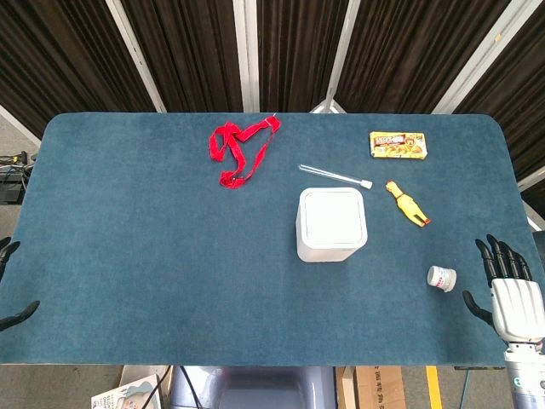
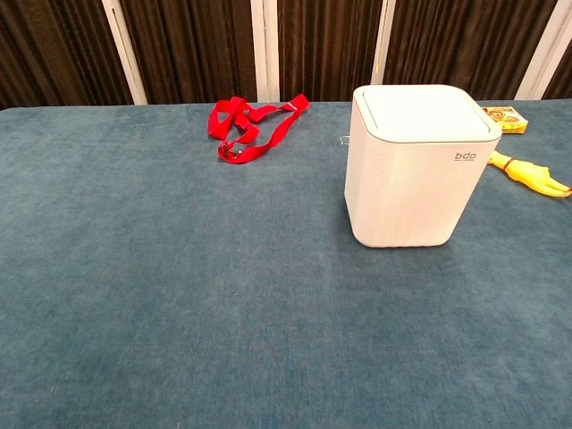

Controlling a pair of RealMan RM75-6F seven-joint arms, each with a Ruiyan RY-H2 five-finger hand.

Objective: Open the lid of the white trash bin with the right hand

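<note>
The white trash bin (image 1: 331,225) (image 2: 418,165) stands upright a little right of the table's middle, its lid (image 1: 332,217) (image 2: 424,113) lying flat and shut. My right hand (image 1: 509,285) hovers over the table's front right corner, fingers spread and pointing away, holding nothing, well to the right of the bin. Only dark fingertips of my left hand (image 1: 10,285) show at the front left edge, spread apart and holding nothing. Neither hand appears in the chest view.
A red strap (image 1: 241,150) (image 2: 251,125) lies at the back centre-left. A thin clear tube (image 1: 335,175) lies just behind the bin. A yellow rubber chicken (image 1: 406,204) (image 2: 529,174), a yellow snack box (image 1: 398,145) (image 2: 504,118) and a small white bottle (image 1: 441,278) sit to the right.
</note>
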